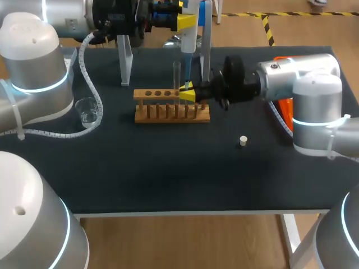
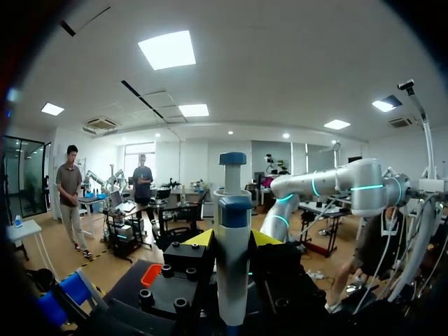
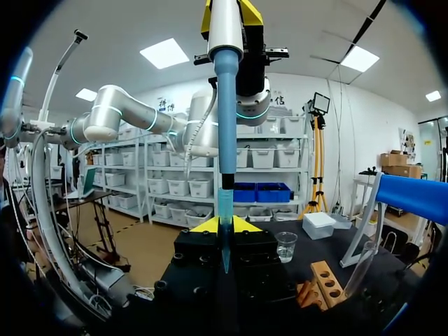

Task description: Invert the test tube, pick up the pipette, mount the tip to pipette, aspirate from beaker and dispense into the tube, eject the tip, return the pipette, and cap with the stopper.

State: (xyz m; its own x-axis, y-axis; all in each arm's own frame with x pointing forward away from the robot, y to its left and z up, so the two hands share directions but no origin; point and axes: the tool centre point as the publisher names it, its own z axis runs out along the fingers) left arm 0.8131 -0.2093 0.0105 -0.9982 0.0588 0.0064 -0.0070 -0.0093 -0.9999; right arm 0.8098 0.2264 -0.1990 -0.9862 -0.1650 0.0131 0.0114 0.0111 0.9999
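The pipette (image 1: 189, 40) stood upright, clamped from two sides by my left claw (image 1: 188, 21). Its thin tip (image 3: 224, 206) pointed down and ended just below the fingers of my right claw (image 1: 187, 93). The right claw was closed on the tip. This claw was just beside the wooden rack (image 1: 171, 106). The beaker (image 1: 88, 110) stood well apart, left of the rack. The stopper (image 1: 243, 140) lay on the table (image 1: 168, 174), right of it.

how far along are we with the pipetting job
Done: pipette picked up in the left gripper. In hand: the right gripper holds the tip at the pipette's end, so mounting looks underway. Left: aspirate, dispense, eject tip, return pipette, cap; the stopper lies loose on the table.
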